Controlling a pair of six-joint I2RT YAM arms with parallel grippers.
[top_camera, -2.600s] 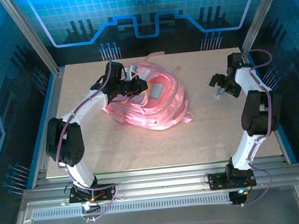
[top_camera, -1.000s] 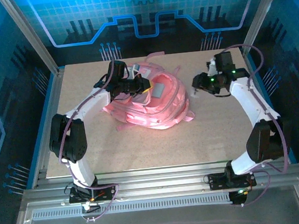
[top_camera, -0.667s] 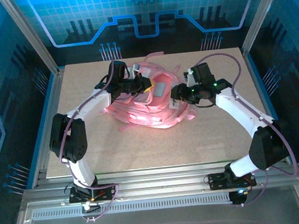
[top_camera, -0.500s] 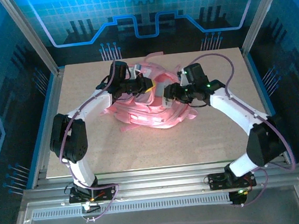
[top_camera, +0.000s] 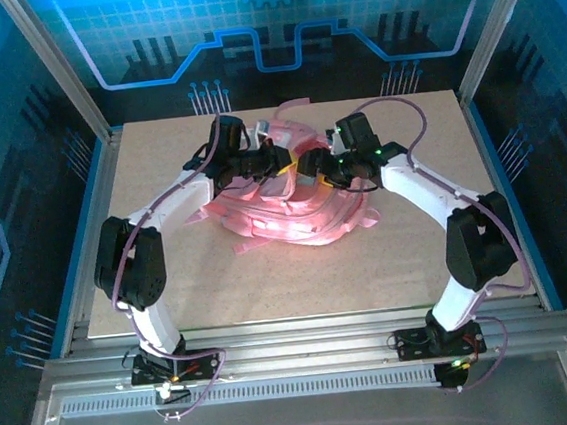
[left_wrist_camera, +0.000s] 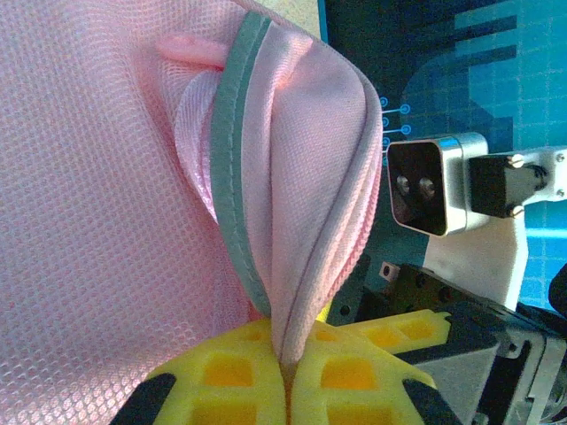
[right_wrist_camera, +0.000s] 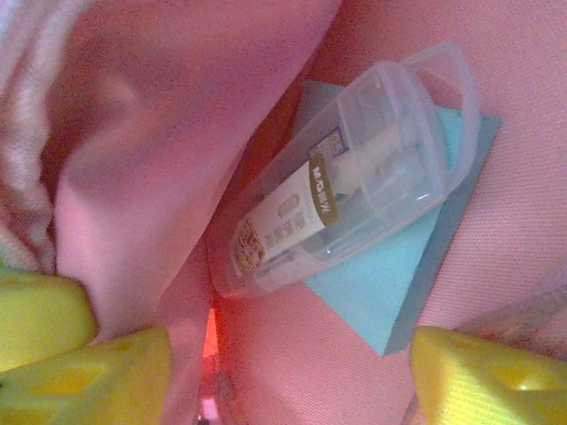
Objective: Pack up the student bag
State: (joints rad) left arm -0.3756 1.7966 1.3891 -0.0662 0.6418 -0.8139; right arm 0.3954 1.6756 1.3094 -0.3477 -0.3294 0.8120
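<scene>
The pink student bag (top_camera: 284, 217) lies at the middle back of the table. My left gripper (top_camera: 281, 164) is shut on the bag's opening edge and holds it up. In the left wrist view its yellow fingers (left_wrist_camera: 230, 381) pinch the pink fabric with grey-green trim (left_wrist_camera: 232, 177). My right gripper (top_camera: 312, 178) is at the bag's mouth, open. In the right wrist view its yellow fingertips (right_wrist_camera: 97, 367) stand wide apart over pink lining (right_wrist_camera: 133, 115). Just beyond them a clear plastic case (right_wrist_camera: 354, 168) with a printed label lies on a light blue pad (right_wrist_camera: 399, 283) inside the bag.
Loose pink straps (top_camera: 360, 220) trail off the bag's right side. The bare tabletop (top_camera: 270, 284) stretches toward the arm bases. Metal frame posts (top_camera: 60, 83) and blue panel walls ring the table. The right arm's wrist camera (left_wrist_camera: 425, 186) sits close beside the held fabric.
My right arm swung left from the table's right side to the bag's opening. The left gripper kept its hold on the bag's edge, and the bag shifted slightly.
</scene>
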